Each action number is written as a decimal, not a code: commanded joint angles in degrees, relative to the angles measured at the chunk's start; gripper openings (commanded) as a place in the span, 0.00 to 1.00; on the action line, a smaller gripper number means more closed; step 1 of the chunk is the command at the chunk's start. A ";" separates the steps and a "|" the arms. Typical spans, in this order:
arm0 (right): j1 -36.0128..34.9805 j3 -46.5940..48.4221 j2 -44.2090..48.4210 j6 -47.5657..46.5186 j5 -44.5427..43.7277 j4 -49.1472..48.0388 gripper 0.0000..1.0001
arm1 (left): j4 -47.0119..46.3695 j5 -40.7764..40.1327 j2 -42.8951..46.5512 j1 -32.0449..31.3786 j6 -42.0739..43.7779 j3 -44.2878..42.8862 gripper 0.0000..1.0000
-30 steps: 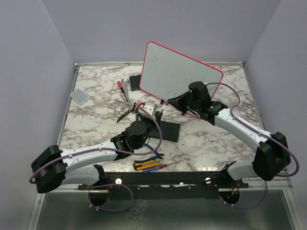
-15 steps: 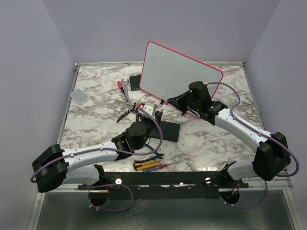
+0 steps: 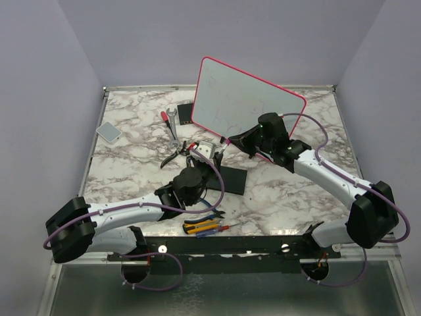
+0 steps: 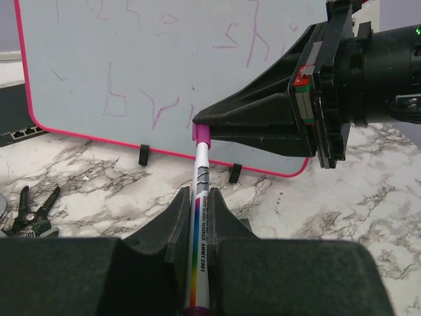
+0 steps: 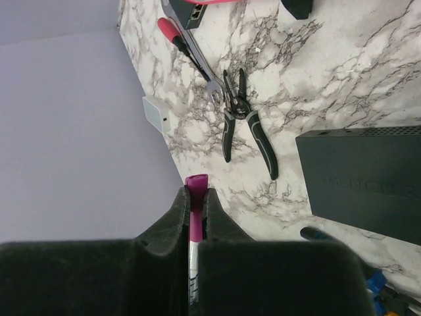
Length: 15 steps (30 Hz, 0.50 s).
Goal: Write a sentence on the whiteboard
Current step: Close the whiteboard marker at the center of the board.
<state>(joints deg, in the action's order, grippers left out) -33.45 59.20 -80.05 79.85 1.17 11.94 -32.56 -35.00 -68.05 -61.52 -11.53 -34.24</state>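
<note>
left end effector (image 4: pixel 198 195) pinching marker (image 4: pixel 200 170) labelled "WHITE BOARD MARKER"; right end effector (image 5: pixel 196 193) nipping its pink cap (image 4: pixel 202 135)

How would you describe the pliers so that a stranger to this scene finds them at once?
Start at the pink-framed whiteboard standing at the back of the marble table. Before its lower left corner lies a silver wrench, and the pliers lie at its near end. Only they have two curved black handles, spread apart.
</note>
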 commanded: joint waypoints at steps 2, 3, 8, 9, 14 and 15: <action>-0.46 -0.81 0.64 -1.04 2.21 -0.15 0.00 | -1.74 -2.16 0.29 0.36 0.80 0.72 0.00; -0.47 -0.78 0.56 -1.05 2.30 -0.19 0.00 | -1.79 -2.03 0.29 0.39 0.81 0.72 0.00; -0.47 -0.80 0.59 -1.02 2.61 -0.26 0.00 | -1.81 -2.00 -0.06 0.52 0.50 1.09 0.00; -0.47 -0.77 0.67 -0.94 2.68 -0.33 0.00 | -1.95 -2.05 -0.14 0.59 0.46 1.28 0.00; -0.47 -0.92 0.86 -0.39 3.87 -0.60 0.00 | -4.06 -3.08 -0.78 0.62 1.34 2.47 0.00; -0.47 -1.04 0.86 -0.13 4.12 -0.65 0.00 | -5.06 -3.18 -0.94 0.60 1.75 2.83 0.00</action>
<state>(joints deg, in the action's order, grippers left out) -33.61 59.07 -80.05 79.85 2.94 11.60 -34.17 -35.11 -68.10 -61.47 -11.40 -33.21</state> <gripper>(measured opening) 0.025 0.113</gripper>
